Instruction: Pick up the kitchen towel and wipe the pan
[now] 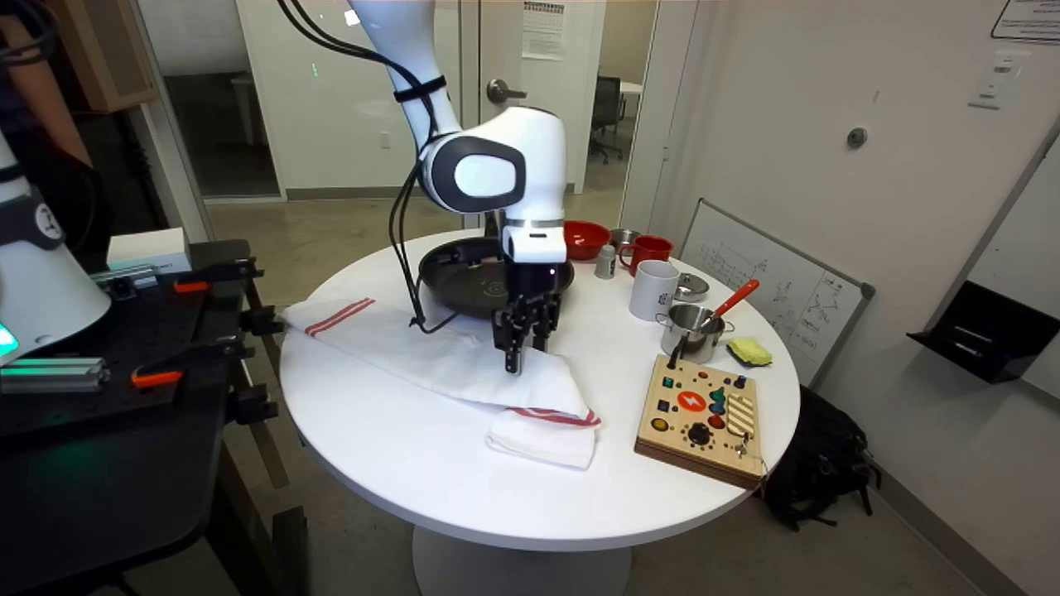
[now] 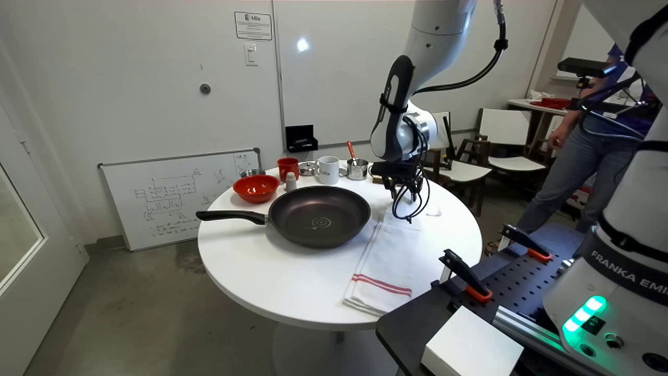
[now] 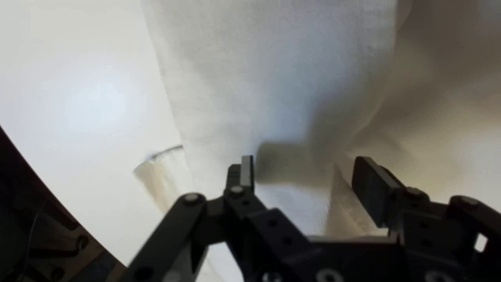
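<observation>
While the fingers (image 3: 373, 192) stand apart at the kitchen towel (image 1: 447, 356), the worktop (image 1: 431, 463) offers room on two sides

And look at those edges! In an exterior view one striped end of the towel runs right up near the rim of the round worktop, while the opposite end stops well inside it. Between that end and the wooden switch board (image 1: 675, 430) lies a bare stretch, and another opens out between the cloth and the near rim. Tighter on the other flank: the frying pan (image 2: 319, 216) sits just beside the towel, its long black handle (image 2: 232, 215) pointing away from it. Beyond the pan, a red bowl (image 2: 255, 188), a white mug (image 2: 328, 170) and a steel pot (image 2: 357, 169) crowd toward the far rim.

Now to the fingers! Clear gap between them in the wrist view, and white fabric shows in that gap, dark with shadow. A fold of the towel lies right next to one finger; touching or not, we cannot tell. Past the tips the cloth spreads wide, then comes bare worktop, then its edge at the lower left.
</observation>
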Robot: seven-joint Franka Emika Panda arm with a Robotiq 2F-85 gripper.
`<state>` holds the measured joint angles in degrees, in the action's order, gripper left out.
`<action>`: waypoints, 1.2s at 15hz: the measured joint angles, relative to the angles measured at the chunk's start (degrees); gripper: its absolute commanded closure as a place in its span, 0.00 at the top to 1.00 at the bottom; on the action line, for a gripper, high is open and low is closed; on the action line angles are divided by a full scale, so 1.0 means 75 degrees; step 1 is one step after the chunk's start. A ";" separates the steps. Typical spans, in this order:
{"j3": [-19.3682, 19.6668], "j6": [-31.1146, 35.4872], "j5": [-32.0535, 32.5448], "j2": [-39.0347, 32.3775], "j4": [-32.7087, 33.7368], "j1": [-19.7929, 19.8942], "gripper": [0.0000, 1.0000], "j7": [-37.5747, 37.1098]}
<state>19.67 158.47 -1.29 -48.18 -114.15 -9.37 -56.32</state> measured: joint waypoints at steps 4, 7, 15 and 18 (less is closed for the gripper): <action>-0.0213 0.0003 -0.0108 -0.0009 0.0001 0.0148 0.06 0.0017; -0.0378 0.0026 -0.0123 -0.0009 0.0021 0.0252 0.00 0.0064; -0.0777 0.0026 -0.0248 -0.0007 0.0091 0.0510 0.02 0.0391; -0.1055 0.0025 -0.0284 0.0027 0.0121 0.0560 0.02 0.0656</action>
<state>11.76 158.66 -3.41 -47.98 -113.24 -5.17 -51.39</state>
